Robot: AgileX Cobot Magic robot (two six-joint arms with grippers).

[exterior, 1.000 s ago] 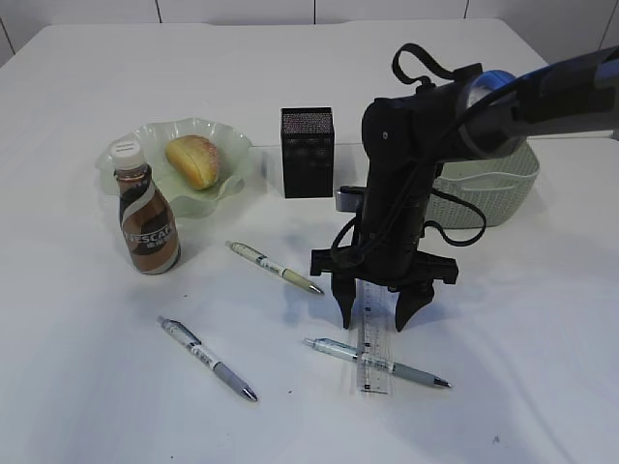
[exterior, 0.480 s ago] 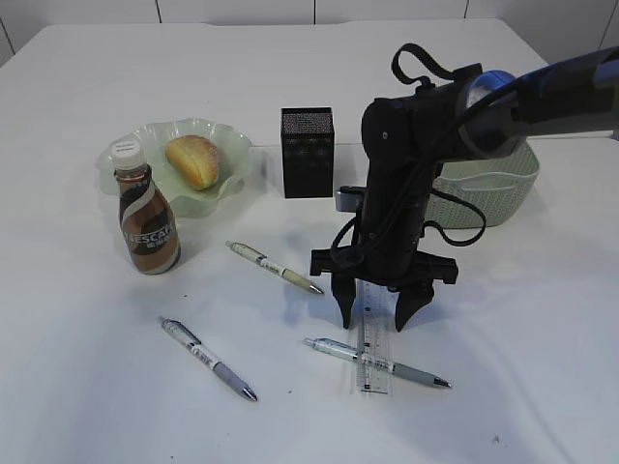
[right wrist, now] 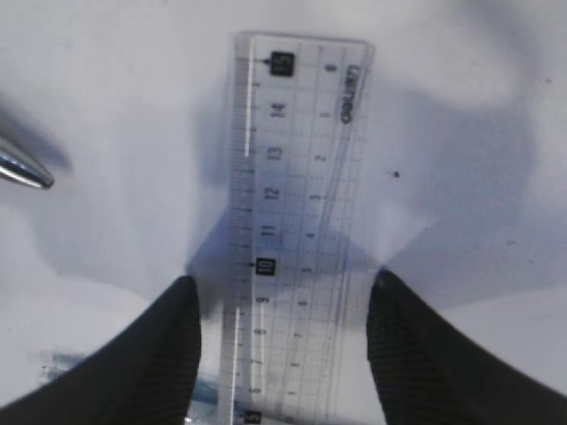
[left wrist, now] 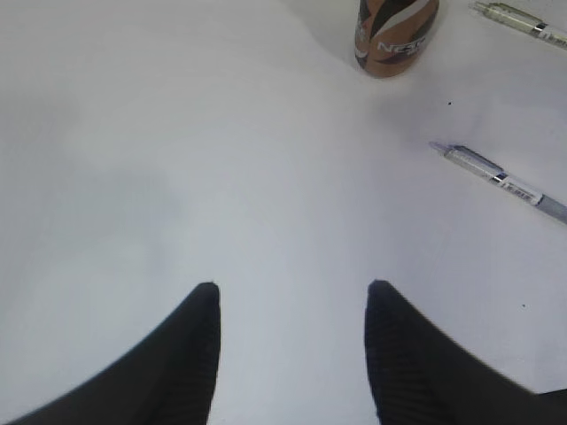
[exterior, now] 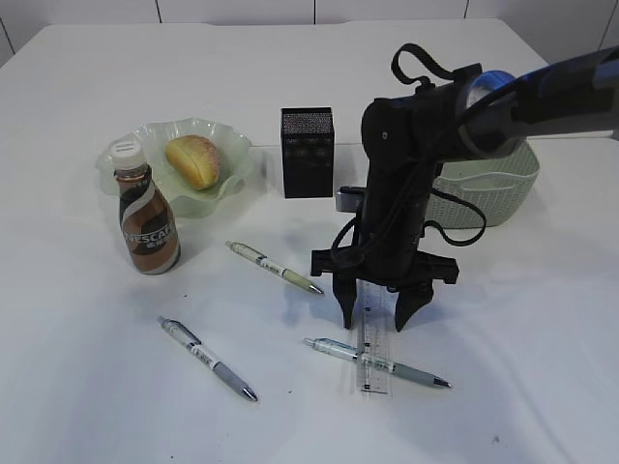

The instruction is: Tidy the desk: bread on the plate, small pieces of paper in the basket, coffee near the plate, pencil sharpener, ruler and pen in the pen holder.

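**Ruler pickup: jaws straddling, about to close**

Little has shifted since the earlier frames: the right gripper (exterior: 382, 314) has eased its fingers in a touch and hangs at the same spot over the ruler (exterior: 370, 348).

The ruler lies flat on the desk (exterior: 97, 387), its middle between the two fingertips, which stand wide to either side of it and, as far as the wrist view shows, are not yet pressing its edges. A thin, clear, flat strip is hard to pinch; my judgement is that the fingers should come right down to the tabletop and close squarely on the long edges, or it may skid or tip.

One pen (exterior: 377, 362) lies across the ruler near one end, touching it, and will likely be dragged when the ruler lifts. Two more pens (exterior: 275, 267) (exterior: 207, 359) lie to the left. The pen holder (exterior: 308, 152) stands clear behind the arm. The bread (exterior: 193, 160) is already on the plate (exterior: 230, 176), the coffee bottle (exterior: 147, 218) just beside it, and the basket (exterior: 493, 188) behind.

The left gripper (left wrist: 292, 305) hovers half open over bare desk, holding nothing.
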